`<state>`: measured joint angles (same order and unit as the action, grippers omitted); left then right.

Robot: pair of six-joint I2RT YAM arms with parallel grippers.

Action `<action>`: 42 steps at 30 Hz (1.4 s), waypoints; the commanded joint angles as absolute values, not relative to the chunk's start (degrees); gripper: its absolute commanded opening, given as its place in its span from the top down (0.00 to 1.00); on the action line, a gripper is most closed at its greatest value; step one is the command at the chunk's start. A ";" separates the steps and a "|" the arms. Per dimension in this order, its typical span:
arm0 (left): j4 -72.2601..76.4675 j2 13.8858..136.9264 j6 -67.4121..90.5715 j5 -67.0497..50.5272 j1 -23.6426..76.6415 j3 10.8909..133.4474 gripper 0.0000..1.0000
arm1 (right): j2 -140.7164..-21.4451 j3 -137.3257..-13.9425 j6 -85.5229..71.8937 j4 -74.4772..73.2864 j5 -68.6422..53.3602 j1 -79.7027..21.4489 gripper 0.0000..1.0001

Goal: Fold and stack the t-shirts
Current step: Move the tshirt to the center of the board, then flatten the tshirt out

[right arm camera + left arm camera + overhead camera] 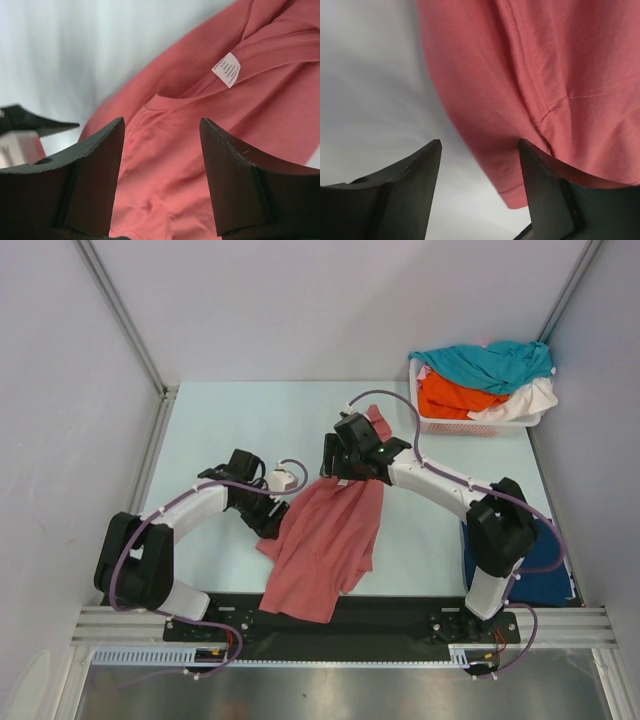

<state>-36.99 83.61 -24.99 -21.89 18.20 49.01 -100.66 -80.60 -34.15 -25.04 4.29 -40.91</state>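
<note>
Left wrist shows salmon-red t-shirt (545,75) just ahead of left pincer (480,146)

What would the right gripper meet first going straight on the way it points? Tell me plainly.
The salmon-red t-shirt: in the wrist view, cloth near its collar fills the gap ahead of the right gripper, whose fingers are open. How far off it lies is unclear.

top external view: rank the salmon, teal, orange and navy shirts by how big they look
1. salmon shirt
2. teal shirt
3. orange shirt, partly under the teal one
Unranked: navy shirt, partly hidden by the right arm.
</note>
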 commanded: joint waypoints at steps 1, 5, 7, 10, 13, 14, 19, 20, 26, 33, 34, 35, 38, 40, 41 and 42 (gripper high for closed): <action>-35.42 84.29 -27.16 -24.26 19.25 48.43 0.36 | -104.14 -82.09 -42.44 -23.37 4.66 -42.01 0.33; -35.33 84.29 -27.60 -25.91 19.25 48.08 0.53 | -108.01 -83.32 -44.47 -24.52 6.15 -42.80 0.31; -35.77 84.20 -27.51 -27.24 19.25 48.25 0.64 | -110.21 -84.37 -44.73 -24.78 6.85 -42.89 0.31; -36.12 84.02 -27.42 -28.04 19.25 48.78 0.78 | -113.63 -87.09 -44.74 -25.05 6.07 -42.89 0.31; -36.65 83.67 -27.33 -27.95 19.16 49.30 0.95 | -116.63 -89.99 -44.56 -26.89 7.03 -43.16 0.32; -36.91 83.58 -27.42 -27.86 19.16 49.48 0.99 | -117.07 -89.83 -44.65 -26.81 7.12 -43.15 0.33; -38.14 82.53 -28.92 -27.34 16.53 52.54 1.00 | -118.30 -89.12 -44.48 -25.40 4.31 -41.40 0.93; -38.23 81.92 -28.92 -26.90 13.91 53.43 1.00 | -117.87 -89.12 -43.78 -25.84 3.87 -41.05 1.00; -42.87 81.48 -29.35 -29.87 -1.45 64.59 1.00 | -106.21 -85.01 -37.63 -26.02 4.04 -38.24 1.00; -47.63 81.21 -30.24 -33.83 -11.15 76.36 1.00 | -93.98 -71.56 -34.37 -21.81 0.53 -32.88 1.00; -48.59 81.12 -29.89 -34.71 -12.03 81.16 1.00 | -93.00 -68.67 -34.28 -21.54 0.53 -32.26 1.00; -52.69 81.12 -30.14 -35.33 -12.21 84.08 1.00 | -91.94 -67.60 -34.19 -21.36 0.53 -31.65 1.00; -61.40 80.16 -30.94 -44.27 -10.56 95.25 1.00 | -88.86 -64.43 -32.88 -19.52 -1.75 -29.97 1.00; -63.01 78.67 -30.50 -45.89 -6.70 99.20 1.00 | -87.11 -63.37 -32.78 -18.64 -2.90 -29.62 1.00; -64.93 77.88 -30.50 -44.23 -0.59 100.36 1.00 | -86.58 -63.20 -33.04 -18.11 -2.99 -29.62 1.00; -65.65 77.70 -30.41 -42.90 3.04 101.42 1.00 | -86.05 -63.02 -33.48 -17.84 -3.34 -29.45 1.00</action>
<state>-58.39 81.52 -29.04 -37.39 -6.35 96.82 -89.73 -63.13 -34.46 -21.52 -0.89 -29.43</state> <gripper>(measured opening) 0.009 0.010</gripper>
